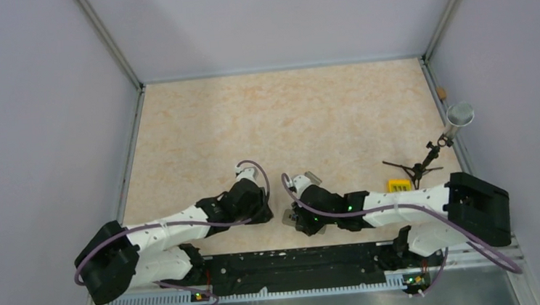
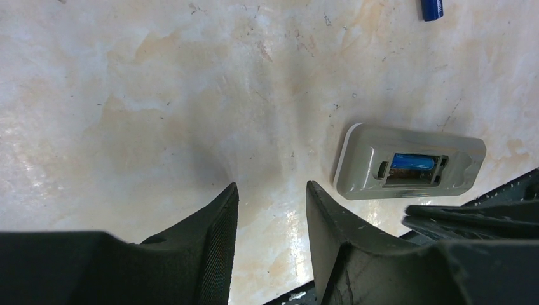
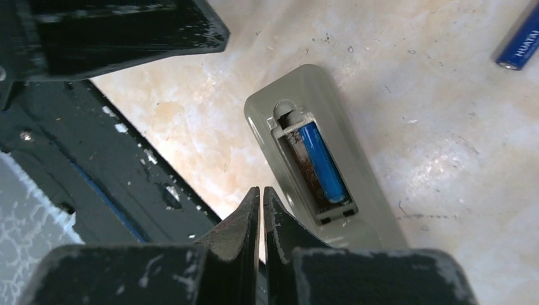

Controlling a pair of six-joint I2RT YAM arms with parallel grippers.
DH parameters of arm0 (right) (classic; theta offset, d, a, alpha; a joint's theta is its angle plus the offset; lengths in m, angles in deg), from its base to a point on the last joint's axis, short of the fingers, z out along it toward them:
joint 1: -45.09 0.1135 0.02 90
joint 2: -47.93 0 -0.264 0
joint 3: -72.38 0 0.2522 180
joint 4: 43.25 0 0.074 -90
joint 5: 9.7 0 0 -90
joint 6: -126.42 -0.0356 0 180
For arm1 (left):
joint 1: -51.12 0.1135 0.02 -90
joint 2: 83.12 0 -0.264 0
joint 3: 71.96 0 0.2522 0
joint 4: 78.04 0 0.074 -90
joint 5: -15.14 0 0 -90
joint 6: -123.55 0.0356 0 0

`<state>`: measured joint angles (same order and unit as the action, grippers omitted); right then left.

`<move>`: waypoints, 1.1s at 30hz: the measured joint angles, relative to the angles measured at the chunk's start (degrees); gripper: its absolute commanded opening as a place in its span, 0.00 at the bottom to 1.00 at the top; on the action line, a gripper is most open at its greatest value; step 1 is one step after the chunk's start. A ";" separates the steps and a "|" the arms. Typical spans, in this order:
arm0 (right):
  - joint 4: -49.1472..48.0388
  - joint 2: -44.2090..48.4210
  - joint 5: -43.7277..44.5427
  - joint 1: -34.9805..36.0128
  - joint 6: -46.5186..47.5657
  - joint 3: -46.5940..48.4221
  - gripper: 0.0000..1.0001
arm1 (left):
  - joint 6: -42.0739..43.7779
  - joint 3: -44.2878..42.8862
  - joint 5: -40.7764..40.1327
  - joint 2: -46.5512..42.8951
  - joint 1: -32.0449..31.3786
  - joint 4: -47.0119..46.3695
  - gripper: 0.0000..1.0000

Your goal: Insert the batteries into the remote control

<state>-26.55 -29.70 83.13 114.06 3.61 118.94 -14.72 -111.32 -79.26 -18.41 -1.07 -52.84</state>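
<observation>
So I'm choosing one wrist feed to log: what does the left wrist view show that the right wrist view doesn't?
Left wrist only: a clear view of the left jaws, apart and empty, and both ends of the remote. Right wrist only: a clear view of the right jaws, shut. Both: the remote back-up on the table, the seated battery, the bare slot beside it, and a loose battery beyond.

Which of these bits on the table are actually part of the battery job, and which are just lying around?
For the job:
remote control, back up
battery in its recess
loose battery

Lying about:
small yellow item
black tripod stand
</observation>
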 measured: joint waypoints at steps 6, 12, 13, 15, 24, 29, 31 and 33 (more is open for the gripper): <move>5.62 7.26 2.86 0.00 1.53 1.46 0.17 | 0.31 -1.57 1.16 4.28 0.04 -1.77 0.41; 10.69 8.83 8.81 -0.07 3.32 6.19 0.27 | 0.81 -3.37 3.13 7.80 0.04 -3.96 0.39; 11.47 8.83 9.66 -0.28 3.74 6.78 0.27 | 0.92 -3.54 3.32 8.11 0.04 -4.13 0.38; 12.63 8.66 10.51 -0.94 4.35 7.54 0.27 | 1.22 -3.74 3.54 8.52 0.04 -4.35 0.38; 13.46 1.95 10.21 -8.83 7.78 9.75 0.29 | 2.03 -5.03 6.73 11.80 0.09 -6.60 0.31; 12.66 -3.30 9.29 -11.21 9.09 10.01 0.29 | 2.49 -6.08 8.59 14.05 0.07 -7.93 0.27; 12.00 -4.85 9.09 -12.15 9.42 10.43 0.29 | 2.67 -6.51 9.11 14.91 -0.11 -8.37 0.26; 11.04 -6.43 8.87 -13.18 9.84 11.06 0.30 | 2.78 -6.78 9.44 15.32 -0.46 -8.52 0.25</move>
<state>-15.51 -36.12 92.00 100.88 13.44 130.00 -11.95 -118.10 -69.82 -3.09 -1.53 -61.36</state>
